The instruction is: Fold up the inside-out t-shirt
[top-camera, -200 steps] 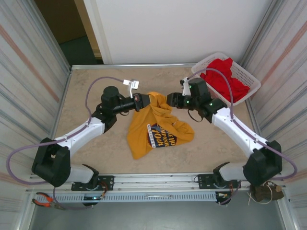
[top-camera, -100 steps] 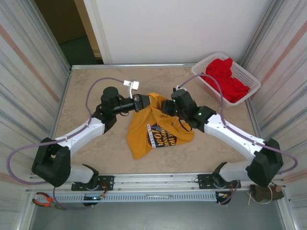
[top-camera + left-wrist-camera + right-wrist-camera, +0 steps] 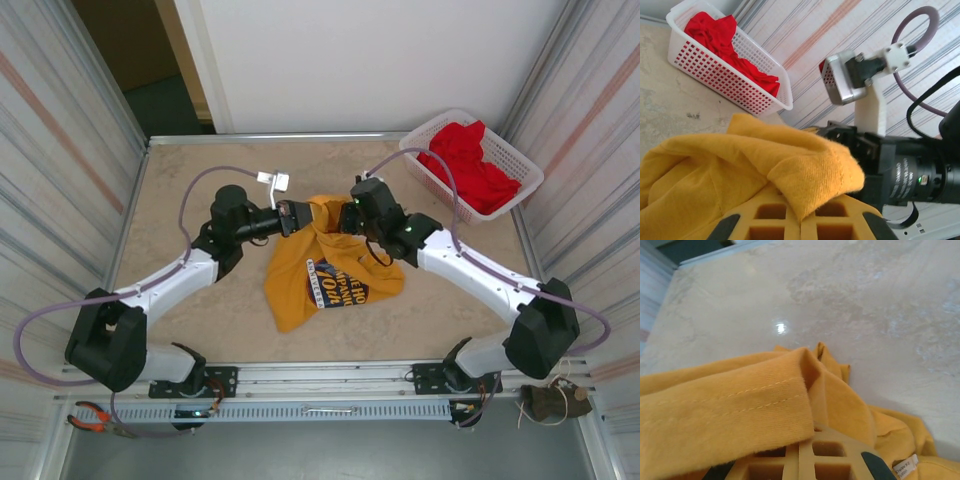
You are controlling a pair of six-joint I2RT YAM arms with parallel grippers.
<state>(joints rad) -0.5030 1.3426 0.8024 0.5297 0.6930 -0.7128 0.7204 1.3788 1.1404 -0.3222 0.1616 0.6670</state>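
The mustard inside-out t-shirt (image 3: 325, 268) lies bunched in the middle of the table, its dark blue and white print facing up. My left gripper (image 3: 298, 215) is shut on the shirt's upper left edge; in the left wrist view a fold of yellow cloth (image 3: 810, 175) is pinched where the jaws meet (image 3: 801, 212). My right gripper (image 3: 346, 218) is shut on the upper right edge. In the right wrist view a stitched hem (image 3: 735, 410) drapes over its closed jaws (image 3: 800, 450). The two grippers face each other, a short gap apart.
A white basket (image 3: 428, 128) holding a red garment (image 3: 472, 165) stands at the back right, also seen as the basket (image 3: 735, 82) in the left wrist view. Striped walls line both sides. Pliers (image 3: 95, 418) lie beyond the near left rail.
The right arm shifted slightly at the shirt's top edge and its jaws closed on the cloth. The left gripper kept its hold and barely moved.
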